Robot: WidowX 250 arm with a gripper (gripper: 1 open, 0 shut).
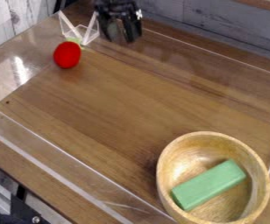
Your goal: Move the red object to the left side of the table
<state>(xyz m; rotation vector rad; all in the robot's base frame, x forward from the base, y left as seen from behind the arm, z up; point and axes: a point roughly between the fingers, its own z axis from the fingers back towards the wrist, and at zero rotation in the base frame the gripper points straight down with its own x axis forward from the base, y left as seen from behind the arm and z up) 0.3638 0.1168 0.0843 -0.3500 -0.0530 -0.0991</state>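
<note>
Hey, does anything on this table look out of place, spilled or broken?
Nothing stands out. The red fruit sits intact on the table near the far corner, apart from the open gripper. The green block lies inside the wooden bowl, which stands upright. No spills or damage show.

The dark robot hand (118, 24) is cut off by the top edge, so only its lower part and blurred fingers show; whether the fingertips touch the brown wood-grain desk (125, 105) cannot be told. The small round red toy fruit (67, 55) shows its green top at its far end. The round wooden bowl (215, 182) reaches about to the bottom edge, its near rim still visible.
</note>
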